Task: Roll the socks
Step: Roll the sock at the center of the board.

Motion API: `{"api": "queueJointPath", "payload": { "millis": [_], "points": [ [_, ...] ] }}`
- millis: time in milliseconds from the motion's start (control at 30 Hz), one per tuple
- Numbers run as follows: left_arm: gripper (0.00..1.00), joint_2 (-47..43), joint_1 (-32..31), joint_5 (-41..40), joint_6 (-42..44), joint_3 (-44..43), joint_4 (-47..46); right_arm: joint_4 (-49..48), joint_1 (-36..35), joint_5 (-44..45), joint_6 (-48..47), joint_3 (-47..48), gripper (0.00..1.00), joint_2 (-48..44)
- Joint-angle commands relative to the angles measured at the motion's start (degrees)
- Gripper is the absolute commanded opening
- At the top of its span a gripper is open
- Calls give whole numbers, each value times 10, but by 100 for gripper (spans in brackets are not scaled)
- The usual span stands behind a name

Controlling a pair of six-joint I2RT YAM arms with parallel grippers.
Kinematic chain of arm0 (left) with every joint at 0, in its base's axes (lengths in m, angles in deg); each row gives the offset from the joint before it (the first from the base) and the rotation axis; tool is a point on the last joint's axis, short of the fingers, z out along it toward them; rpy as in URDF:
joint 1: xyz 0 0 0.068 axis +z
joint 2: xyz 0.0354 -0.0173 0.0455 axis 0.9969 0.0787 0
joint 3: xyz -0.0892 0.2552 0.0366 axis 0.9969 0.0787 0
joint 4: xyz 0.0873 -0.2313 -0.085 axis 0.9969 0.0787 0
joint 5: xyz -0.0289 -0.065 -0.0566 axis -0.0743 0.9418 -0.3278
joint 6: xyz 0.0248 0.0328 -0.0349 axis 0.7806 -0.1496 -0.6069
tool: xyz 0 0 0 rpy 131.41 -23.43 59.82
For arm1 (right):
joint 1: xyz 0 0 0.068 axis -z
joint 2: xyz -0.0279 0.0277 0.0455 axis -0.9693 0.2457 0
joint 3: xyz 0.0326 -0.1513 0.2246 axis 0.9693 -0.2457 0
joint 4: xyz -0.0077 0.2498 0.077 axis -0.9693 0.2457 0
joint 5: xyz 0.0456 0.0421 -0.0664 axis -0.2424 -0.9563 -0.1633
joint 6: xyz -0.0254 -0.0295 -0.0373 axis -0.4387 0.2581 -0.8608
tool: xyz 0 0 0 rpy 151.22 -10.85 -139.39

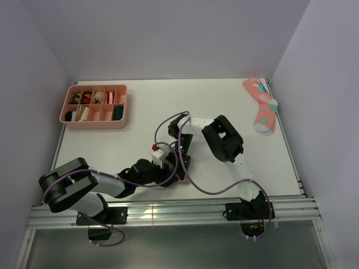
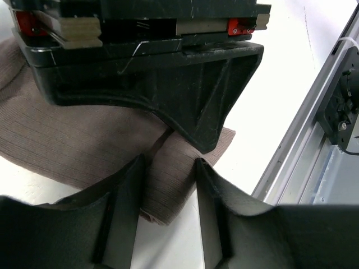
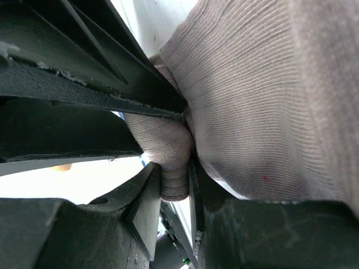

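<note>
At the near middle of the table (image 1: 140, 106), K: both arms crowd over the taupe sock (image 2: 73, 140). Part of it lies flat on the table, part is gathered up by the right arm. It is the only sock showing beneath the arms.

M: Tools?

K: Right tool (image 3: 175, 168) is pinching a narrow fold of the sock, the knit squeezed thin between its fingers. Left tool (image 2: 169, 165) is spread, astride the sock's end. The cloth between looks flat and unbunched, so I judge it is not gripped.

M: Handling?

K: Light, limp ribbed knit with no stiffness. It should sag and stretch wherever unsupported, and a roll would likely spring loose if let go. Probably grippy enough not to slip.

M: Where to hold?

K: On a doubled fold at the end, both layers together, not a single layer mid-body. One tool pins, the other turns.

M: Anything else out?

K: Coral sock (image 1: 261, 106) at the far right corner, pink tray (image 1: 92, 125) far left. Both are well apart from the work.
</note>
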Motion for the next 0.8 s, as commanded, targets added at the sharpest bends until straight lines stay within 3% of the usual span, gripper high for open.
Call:
{"api": "queueJointPath", "payload": {
  "millis": [0, 167, 200, 367, 767],
  "points": [
    [43, 12, -3, 6, -6, -11, -11, -47, 8, 51, -8, -1, 30, 14],
    [12, 28, -3, -8, -26, -9, -7, -86, 8, 57, 24, -26, 37, -9],
    [1, 31, -3, -8, -33, -9, -5, -109, 8, 58, 33, -34, 38, -25],
    [0, 56, 2, -15, -56, 9, -10, -161, 27, 58, 66, -77, 46, -83],
    [0, 105, 48, 23, -149, 50, -60, -242, 126, 46, 52, -154, 48, -248]
  ]
}}
